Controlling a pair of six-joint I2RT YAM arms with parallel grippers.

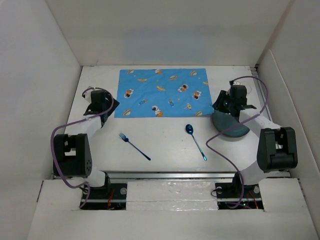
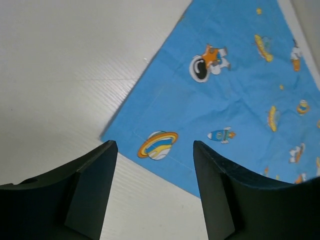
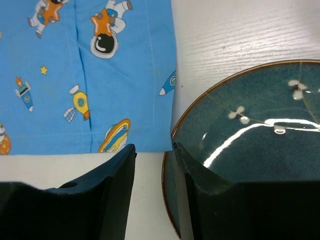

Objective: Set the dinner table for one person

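The white worktop (image 1: pixel 167 137) fills the floor of the walled enclosure. Its long axis runs left to right across the top view, and its shorter span runs from the arm bases to the far wall. A blue space-print placemat (image 1: pixel 162 92) lies flat on its far half, lengthwise along the same axis. A fork (image 1: pixel 134 146) and a blue spoon (image 1: pixel 196 141) lie nearer the bases, well apart from each other, each with its head angled toward the far left. A dark teal plate (image 1: pixel 232 131) rests on the right side, partly hidden under the right arm.

The worktop lies directly beneath both tools. The left end effector (image 2: pixel 155 145) hangs over the placemat's near left corner with its fingers spread wide and nothing between them; bare worktop shows to its left. The right end effector (image 3: pixel 154 147) sits over the strip of worktop between the placemat's right edge and the plate's rim. Its jaws stand parted around a narrow gap that holds nothing, with the right finger (image 3: pixel 200 180) overlapping the plate's left rim.
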